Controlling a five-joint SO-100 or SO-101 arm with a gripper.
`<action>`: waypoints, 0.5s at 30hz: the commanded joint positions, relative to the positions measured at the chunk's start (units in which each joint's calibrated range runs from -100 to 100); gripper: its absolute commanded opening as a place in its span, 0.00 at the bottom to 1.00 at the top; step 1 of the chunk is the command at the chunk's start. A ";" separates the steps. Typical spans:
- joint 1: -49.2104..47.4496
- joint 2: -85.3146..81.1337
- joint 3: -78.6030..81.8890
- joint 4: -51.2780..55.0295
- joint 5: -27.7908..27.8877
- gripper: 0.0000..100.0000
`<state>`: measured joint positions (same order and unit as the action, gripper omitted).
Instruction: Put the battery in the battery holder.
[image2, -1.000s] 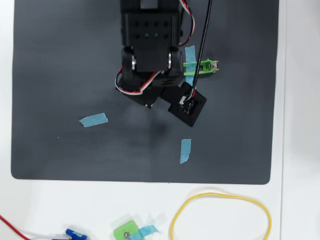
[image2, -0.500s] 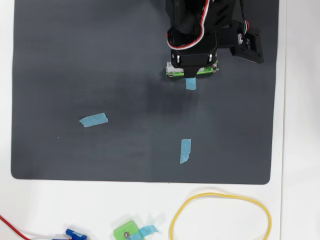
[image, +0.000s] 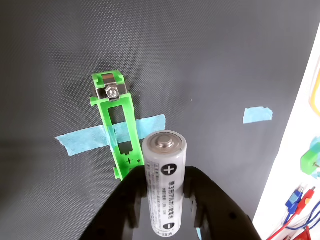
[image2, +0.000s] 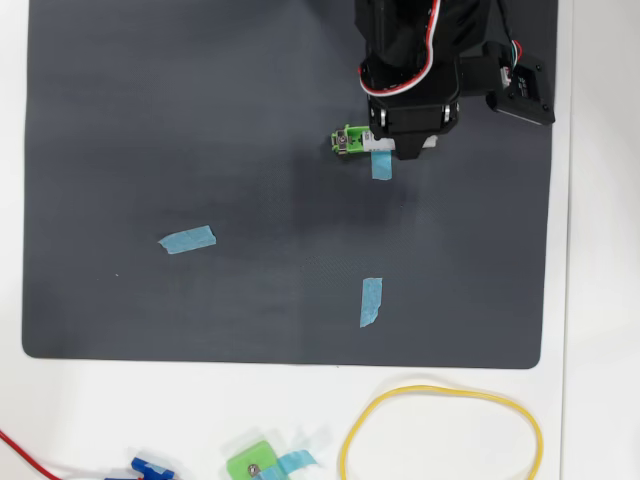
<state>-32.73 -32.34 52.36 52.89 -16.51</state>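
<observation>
In the wrist view the battery (image: 165, 185), a white-silvery cylinder with its plus end up, stands nearly upright between the black fingers of my gripper (image: 165, 176), which is shut on it. The battery holder (image: 116, 125), a narrow bright-green frame with a screw and metal contact at its far end, lies on the black mat just left of and beyond the battery, with a blue tape strip (image: 85, 140) across its middle. In the overhead view my gripper (image2: 408, 140) covers most of the battery holder (image2: 349, 140); only its left end shows. The battery is partly hidden there.
Two loose blue tape pieces (image2: 187, 239) (image2: 371, 301) lie on the black mat (image2: 150, 120). On the white table below the mat are a yellow loop (image2: 441, 395), a squarish green block (image2: 253, 464) and red and blue wires (image2: 150, 468).
The arm swung from the left of the holder to the right across it. It now sits over the holder's right part, and the holder's left end has come into view.
</observation>
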 joint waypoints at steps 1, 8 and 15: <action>-0.53 -0.11 -0.11 -0.79 -0.45 0.00; -0.63 6.71 -0.91 -1.40 -0.45 0.00; -3.23 9.10 -1.08 -1.57 -0.39 0.00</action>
<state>-33.97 -23.34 52.36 52.11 -16.77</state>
